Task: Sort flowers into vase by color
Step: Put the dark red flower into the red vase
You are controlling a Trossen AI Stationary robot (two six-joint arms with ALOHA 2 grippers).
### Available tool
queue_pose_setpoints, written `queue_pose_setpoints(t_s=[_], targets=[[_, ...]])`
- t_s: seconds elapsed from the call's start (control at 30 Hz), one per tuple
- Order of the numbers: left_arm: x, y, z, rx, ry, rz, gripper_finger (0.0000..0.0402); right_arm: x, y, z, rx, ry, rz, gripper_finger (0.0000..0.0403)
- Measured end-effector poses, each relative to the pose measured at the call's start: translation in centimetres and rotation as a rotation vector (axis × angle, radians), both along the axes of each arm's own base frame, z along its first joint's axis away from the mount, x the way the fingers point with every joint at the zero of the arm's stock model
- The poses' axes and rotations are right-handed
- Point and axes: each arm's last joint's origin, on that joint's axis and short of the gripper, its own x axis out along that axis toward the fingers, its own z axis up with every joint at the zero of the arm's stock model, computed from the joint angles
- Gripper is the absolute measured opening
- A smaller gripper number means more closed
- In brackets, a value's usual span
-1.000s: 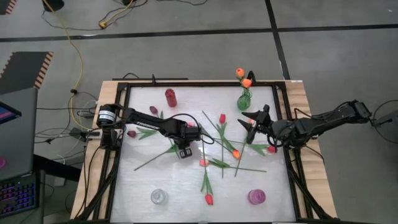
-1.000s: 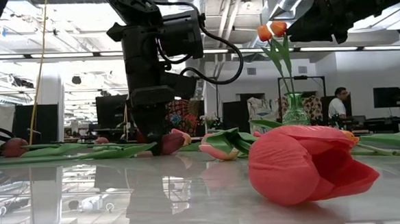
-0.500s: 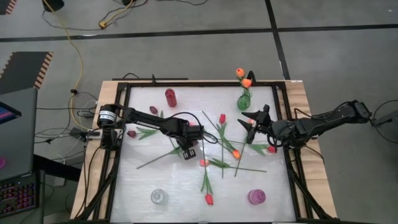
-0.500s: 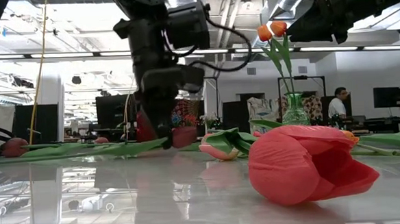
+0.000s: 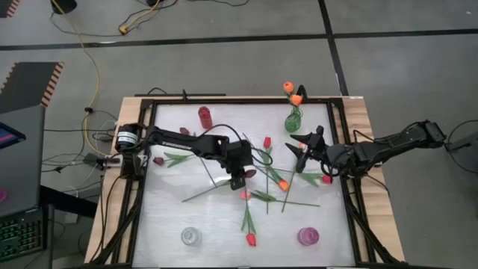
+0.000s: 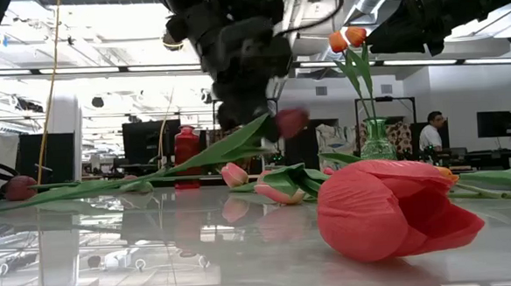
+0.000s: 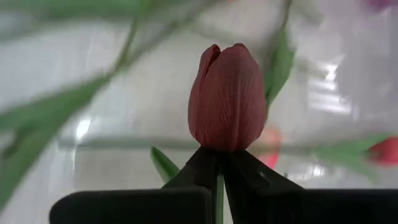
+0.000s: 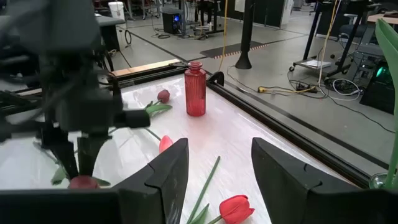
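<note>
My left gripper (image 5: 240, 179) is over the table's middle, shut on a dark maroon tulip (image 7: 227, 99). The tulip's head (image 6: 291, 122) is raised and its green stem (image 5: 202, 193) slants down toward the near left. My right gripper (image 5: 302, 149) waits open at the right edge, with nothing between its fingers (image 8: 217, 177). Two orange tulips stand in the green vase (image 5: 293, 119). Red (image 5: 267, 142), orange (image 5: 283, 184), pink (image 5: 244, 195) and maroon (image 5: 157, 160) tulips lie flat on the table. My left gripper pinches the tulip's stem right below the head (image 7: 218, 182) between its two fingertips (image 7: 199, 168). The fingers slant down from the table's left side. The head stands just past the fingertips, clear of the table. The stem trails down to the table, where its lower end (image 5: 184, 200) seems to rest.
A red vase (image 5: 205, 116) stands at the far left, a clear vase (image 5: 191, 236) at the near left and a purple vase (image 5: 308, 236) at the near right. A black frame (image 5: 149, 142) edges the white tabletop. A big red tulip (image 6: 390, 208) lies close to the low camera.
My left gripper has risen from the table and gone toward the right edge, tipping up from pointing nearly straight down. The maroon tulip's head has come up with it, clear of the table. Its stem has swung and slid along, the lower end staying low.
</note>
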Motion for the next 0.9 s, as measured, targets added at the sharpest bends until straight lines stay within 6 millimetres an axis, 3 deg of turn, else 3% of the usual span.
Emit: queue_pose_setpoints(t_s=[0.33, 0.6, 0.9], targets=[[-1.5, 2.1, 6.4, 0.106, -0.252, 0.036, 0.0002, 0.0, 0.0, 0.1, 0.002, -0.011, -0.001, 0.0203], [-4.5, 4.5, 12.3, 0.223, -0.453, 0.159, 0.0002, 0.0, 0.0, 0.1, 0.002, -0.011, -0.002, 0.0203], [-8.9, 7.3, 17.6, 0.406, -0.616, 0.286, 0.0002, 0.0, 0.0, 0.1, 0.002, -0.011, -0.003, 0.0203]])
